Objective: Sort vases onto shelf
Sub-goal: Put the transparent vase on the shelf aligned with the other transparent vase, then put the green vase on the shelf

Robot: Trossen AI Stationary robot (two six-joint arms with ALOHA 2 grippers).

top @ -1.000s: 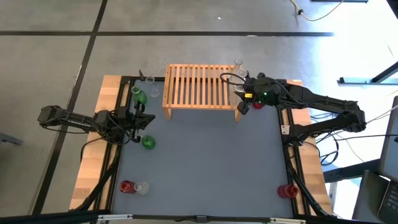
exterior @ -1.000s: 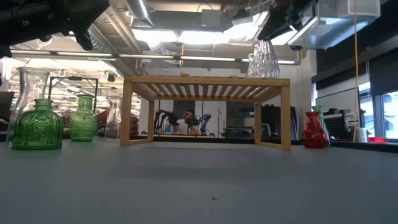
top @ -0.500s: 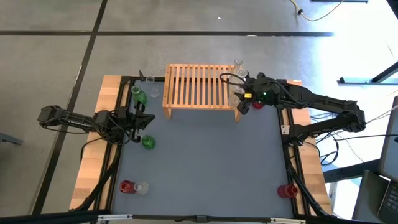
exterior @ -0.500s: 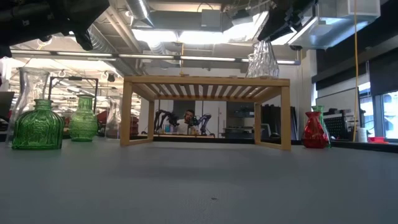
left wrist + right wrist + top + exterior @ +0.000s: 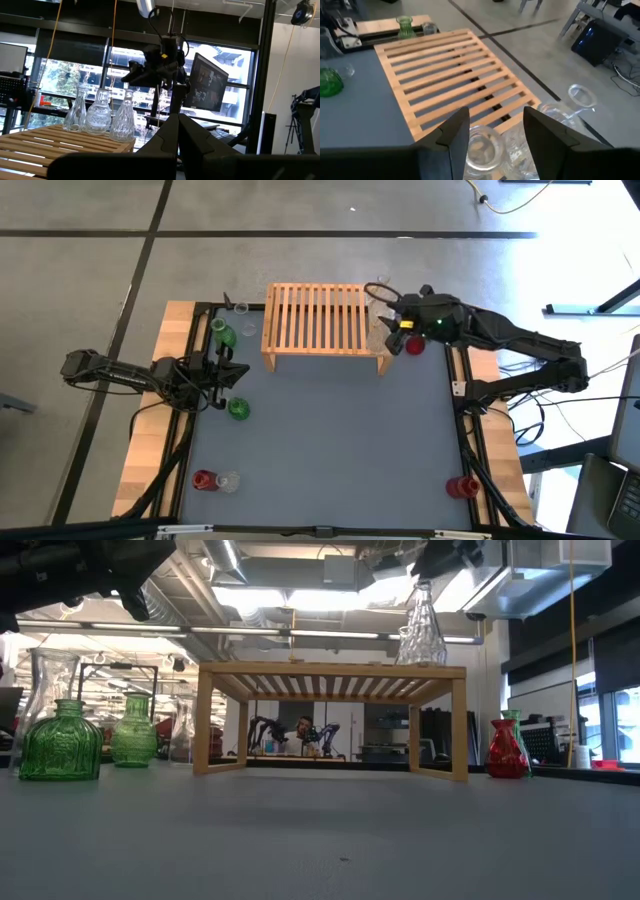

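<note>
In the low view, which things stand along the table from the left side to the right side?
Tall clear vase → large green bottle → smaller green vase → wooden shelf, carrying clear vases at its right end → red vase.

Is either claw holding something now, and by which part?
Nothing is held. The right claw stands open over the mouth of a clear vase on the shelf, its fingers clear of the rim. The left claw is shut, empty.

Two dark jointed arms, black cables, green light.
</note>
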